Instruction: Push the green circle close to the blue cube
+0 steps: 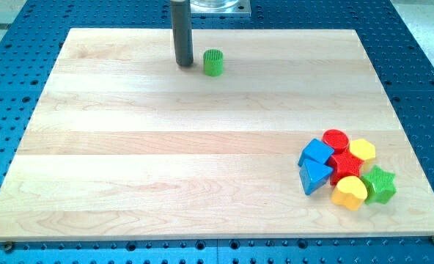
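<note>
The green circle (213, 62), a small green cylinder, stands near the view's top, a little left of centre. My tip (183, 65) rests on the board just left of it, a small gap apart. The blue cube (317, 152) lies far off at the view's lower right, at the left edge of a cluster of blocks.
Around the blue cube are a blue triangle (314, 176), a red circle (336, 138), a red star-like block (344, 163), a yellow block (362, 150), a yellow heart (349, 192) and a green star (379, 183). The wooden board (166, 147) lies on a blue perforated table.
</note>
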`<state>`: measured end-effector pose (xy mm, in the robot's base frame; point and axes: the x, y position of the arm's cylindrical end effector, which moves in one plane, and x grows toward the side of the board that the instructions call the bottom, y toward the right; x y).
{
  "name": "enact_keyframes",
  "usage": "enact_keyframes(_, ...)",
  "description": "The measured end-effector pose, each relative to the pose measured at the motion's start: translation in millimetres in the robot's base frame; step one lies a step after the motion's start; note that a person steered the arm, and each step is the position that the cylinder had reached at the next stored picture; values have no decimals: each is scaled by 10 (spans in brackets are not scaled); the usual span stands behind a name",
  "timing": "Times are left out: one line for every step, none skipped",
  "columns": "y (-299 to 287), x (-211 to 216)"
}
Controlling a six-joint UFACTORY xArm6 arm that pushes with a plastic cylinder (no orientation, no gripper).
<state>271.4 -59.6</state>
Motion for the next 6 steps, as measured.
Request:
enact_keyframes(539,80)
enact_keyframes(1211,630)
enact_keyframes(1525,1314)
enact_keyframes(1497,726)
enact_keyframes(989,504)
enact_keyframes(963,1056)
